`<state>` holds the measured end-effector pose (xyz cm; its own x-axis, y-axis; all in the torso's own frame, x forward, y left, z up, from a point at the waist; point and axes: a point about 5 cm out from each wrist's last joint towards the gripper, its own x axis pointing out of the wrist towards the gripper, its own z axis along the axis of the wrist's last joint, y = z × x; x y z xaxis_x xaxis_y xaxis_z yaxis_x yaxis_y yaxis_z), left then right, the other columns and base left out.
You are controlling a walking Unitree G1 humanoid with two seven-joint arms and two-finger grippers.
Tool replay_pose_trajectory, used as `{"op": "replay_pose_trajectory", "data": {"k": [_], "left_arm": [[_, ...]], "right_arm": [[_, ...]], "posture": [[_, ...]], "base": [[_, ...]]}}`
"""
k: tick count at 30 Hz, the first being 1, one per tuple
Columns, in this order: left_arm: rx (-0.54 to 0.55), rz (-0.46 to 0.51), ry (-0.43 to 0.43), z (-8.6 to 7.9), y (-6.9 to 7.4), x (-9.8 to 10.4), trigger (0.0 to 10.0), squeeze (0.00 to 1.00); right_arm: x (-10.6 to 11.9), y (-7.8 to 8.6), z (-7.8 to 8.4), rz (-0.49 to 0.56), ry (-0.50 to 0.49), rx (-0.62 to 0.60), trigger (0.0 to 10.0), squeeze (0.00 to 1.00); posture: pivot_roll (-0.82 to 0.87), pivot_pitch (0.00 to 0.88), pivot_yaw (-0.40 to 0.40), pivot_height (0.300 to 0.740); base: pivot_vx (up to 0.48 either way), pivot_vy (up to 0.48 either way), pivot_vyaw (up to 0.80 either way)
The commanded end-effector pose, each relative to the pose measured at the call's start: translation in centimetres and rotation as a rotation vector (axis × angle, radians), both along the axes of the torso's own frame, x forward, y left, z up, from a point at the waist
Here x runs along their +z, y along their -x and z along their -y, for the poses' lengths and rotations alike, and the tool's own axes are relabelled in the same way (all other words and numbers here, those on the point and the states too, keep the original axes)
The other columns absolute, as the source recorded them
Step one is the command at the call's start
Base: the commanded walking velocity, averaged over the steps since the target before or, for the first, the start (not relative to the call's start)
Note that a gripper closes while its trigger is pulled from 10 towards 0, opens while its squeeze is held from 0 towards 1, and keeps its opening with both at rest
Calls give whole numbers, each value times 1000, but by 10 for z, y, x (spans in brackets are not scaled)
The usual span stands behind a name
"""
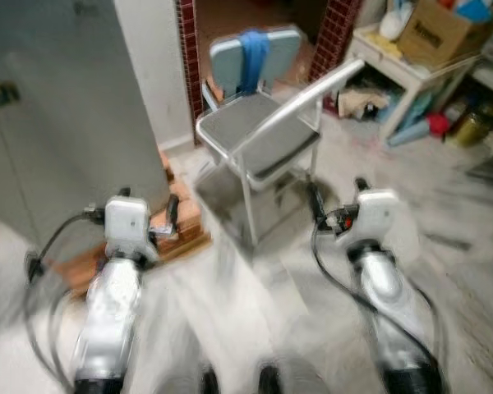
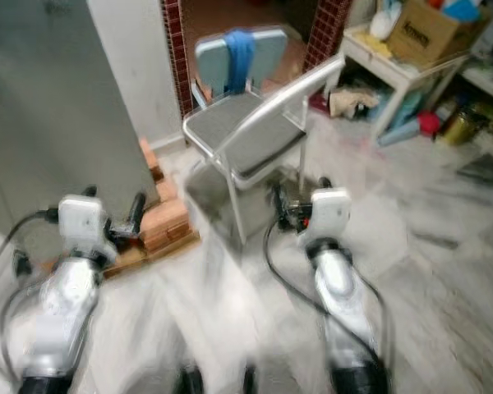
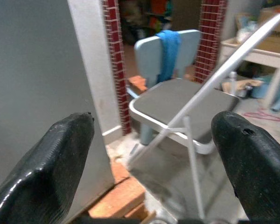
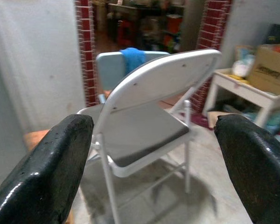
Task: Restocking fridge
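Landmark: the folding chair (image 1: 259,135), grey seat, white frame, standing in the middle of the floor ahead.

Left of the chair: a tall grey slab, most likely the fridge (image 1: 62,115), door closed. Its foot rests on a wooden pallet (image 1: 177,234) with loose bricks (image 1: 166,168) between it and the chair. Left gripper (image 3: 154,158) held out low, fingers spread wide, nothing between them; it looks past the fridge edge toward the chair.

Behind the chair: a pale blue chair (image 1: 255,53) with a blue cloth (image 1: 253,57) over its back, set in a red-brick doorway (image 1: 187,49).

Right of the chair: right gripper (image 4: 154,163) also spread wide and empty, aimed at the chair's back. Further right, a white desk (image 1: 394,70) carrying a cardboard box (image 1: 444,29), clutter beneath it.

No stock in either gripper; no goods to load can be made out. Head views are smeared, so the robot seems to be walking.

Judgement: the step is the approach. Do it well by turning left toward the fridge face, keeping feet off the pallet and bricks, passing clear of the chair legs, and stopping square to the door before reaching for it.
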<state>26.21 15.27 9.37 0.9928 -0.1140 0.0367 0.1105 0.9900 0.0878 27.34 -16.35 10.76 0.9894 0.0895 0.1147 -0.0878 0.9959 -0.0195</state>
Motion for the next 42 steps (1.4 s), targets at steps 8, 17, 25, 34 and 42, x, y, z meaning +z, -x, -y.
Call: {"op": "replay_pose_trajectory", "data": {"k": [8, 17, 25, 34, 42], "left_arm": [[47, -14, -28, -13, 6, -5, 10000, 0], [70, -57, -11, -19, 11, -16, 10000, 0], [53, -61, -4, -16, 6, -16, 10000, 0], [68, -86, -10, -19, 11, -20, 10000, 0], [69, -97, -24, -20, 14, -23, 10000, 0]], "right_arm": [[6, -3, -8, 32, -10, 25, 10000, 0], [-9, 6, 1, -3, -5, -14, 10000, 0], [-11, 1, -1, -4, 14, -8, 10000, 0], [-17, -3, 2, -27, 20, 0, 10000, 0], [-19, -8, -3, -30, 23, 12, 10000, 0]], "posture": [[42, 68, 4, 740], [42, 0, 20, 740], [45, 0, 23, 740], [73, 10, 8, 740], [74, 14, 11, 740]], "base": [[0, 480, 0], [0, 480, 0], [0, 480, 0], [0, 480, 0], [0, 480, 0]]}}
